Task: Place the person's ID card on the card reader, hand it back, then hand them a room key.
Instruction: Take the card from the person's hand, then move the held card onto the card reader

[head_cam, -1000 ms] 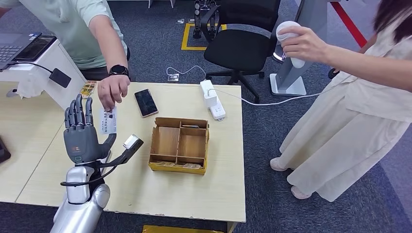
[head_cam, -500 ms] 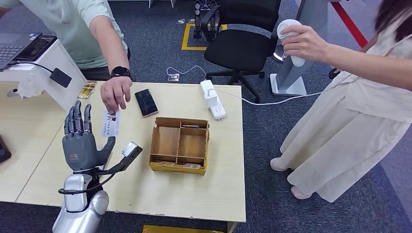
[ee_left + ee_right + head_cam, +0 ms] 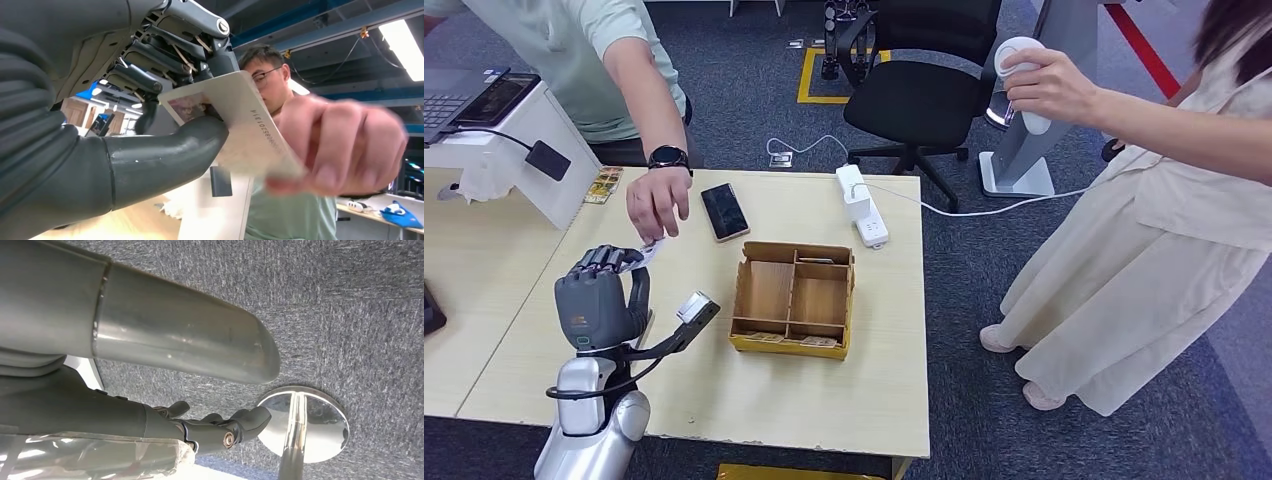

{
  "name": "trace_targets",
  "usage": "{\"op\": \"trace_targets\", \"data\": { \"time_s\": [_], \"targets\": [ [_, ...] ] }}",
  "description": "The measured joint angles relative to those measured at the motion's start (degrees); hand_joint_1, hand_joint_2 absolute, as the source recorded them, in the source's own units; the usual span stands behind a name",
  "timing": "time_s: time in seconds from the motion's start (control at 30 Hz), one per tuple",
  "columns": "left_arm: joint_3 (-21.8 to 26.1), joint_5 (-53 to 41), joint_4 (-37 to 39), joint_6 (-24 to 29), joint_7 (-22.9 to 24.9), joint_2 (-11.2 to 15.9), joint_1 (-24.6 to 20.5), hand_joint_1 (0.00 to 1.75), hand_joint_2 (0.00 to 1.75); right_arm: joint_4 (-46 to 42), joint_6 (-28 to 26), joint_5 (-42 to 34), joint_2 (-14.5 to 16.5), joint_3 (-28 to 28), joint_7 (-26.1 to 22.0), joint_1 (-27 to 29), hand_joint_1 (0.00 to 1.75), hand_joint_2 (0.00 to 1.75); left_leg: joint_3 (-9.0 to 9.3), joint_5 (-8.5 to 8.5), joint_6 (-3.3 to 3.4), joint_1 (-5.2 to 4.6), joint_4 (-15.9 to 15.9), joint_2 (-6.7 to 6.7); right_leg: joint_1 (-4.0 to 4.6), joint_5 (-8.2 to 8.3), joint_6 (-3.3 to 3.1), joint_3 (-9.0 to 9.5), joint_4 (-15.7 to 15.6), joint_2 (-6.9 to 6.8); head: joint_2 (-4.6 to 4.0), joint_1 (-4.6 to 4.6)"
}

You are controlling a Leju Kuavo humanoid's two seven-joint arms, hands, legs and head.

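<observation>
Near the left edge of the desk (image 3: pixel 724 400), the left hand (image 3: pixel 600 296) was raised, and its fingers (image 3: pixel 165 60) were clenched on the ID card (image 3: pixel 235 125), with the thumb pressing from the other side. The person's hand (image 3: pixel 656 202) held the far end of the same card. A black smartphone (image 3: pixel 724 211) lay near the desk's far edge. A wooden compartment box (image 3: pixel 793 298) stood about the middle of the desk. A white power strip (image 3: pixel 862 207) lay close to the far right corner. The right hand (image 3: pixel 220 432) hung over the grey carpet, fingers open and holding nothing.
</observation>
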Motion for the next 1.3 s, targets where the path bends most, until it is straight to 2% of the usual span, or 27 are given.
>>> {"op": "trace_targets", "data": {
  "time_s": [0.53, 0.67, 0.9, 1.17, 1.3],
  "targets": [
    [0.34, 2.32, -0.04, -0.03, -0.10, -0.44, 0.00, 1.75, 1.75, -0.06, -0.54, -0.02, -0.13, 0.07, 0.10, 0.05, 0.00, 0.00, 0.00, 0.00, 0.00, 0.00, 0.00, 0.00, 0.00, 0.01, 0.01, 0.00, 0.00, 0.00, 0.00, 0.00],
    [0.14, 12.38, -0.10, -2.19, -0.60, 0.20, 0.03, 1.75, 1.75, -0.38, -0.48, -0.35, -0.13, 0.07, 0.39, 0.17, 0.00, 0.00, 0.01, 0.00, 0.00, 0.00, 0.00, 0.00, 0.00, 0.01, 0.01, 0.00, 0.00, 0.00, 0.00, 0.00],
    [-0.55, 33.95, -2.21, -13.27, -2.21, 0.67, 1.81, 1.75, 1.75, -1.76, -0.02, -1.08, 0.01, 0.06, 0.54, 0.81, 0.00, 0.00, 0.00, 0.00, 0.00, 0.00, 0.00, 0.02, 0.00, 0.01, 0.01, 0.00, 0.00, 0.02, 0.01, 0.00],
    [-0.55, 38.96, -4.03, -16.28, -2.05, 0.68, 3.79, 1.75, 1.75, -2.73, 0.16, -1.24, 0.27, 0.04, 0.60, 1.22, 0.00, 0.00, 0.00, 0.00, 0.01, -0.01, 0.00, 0.01, -0.01, 0.01, 0.02, 0.00, -0.01, 0.01, 0.01, 0.01],
    [-0.55, 48.81, -4.39, -21.24, -0.45, 0.70, 4.77, 1.75, 1.75, -2.98, 0.11, -1.22, 0.43, 0.04, 0.70, 1.40, 0.00, 0.00, -0.01, 0.00, 0.00, -0.01, 0.00, 0.02, -0.01, 0.01, 0.02, 0.00, -0.01, 0.01, 0.01, 0.01]
  ]
}}
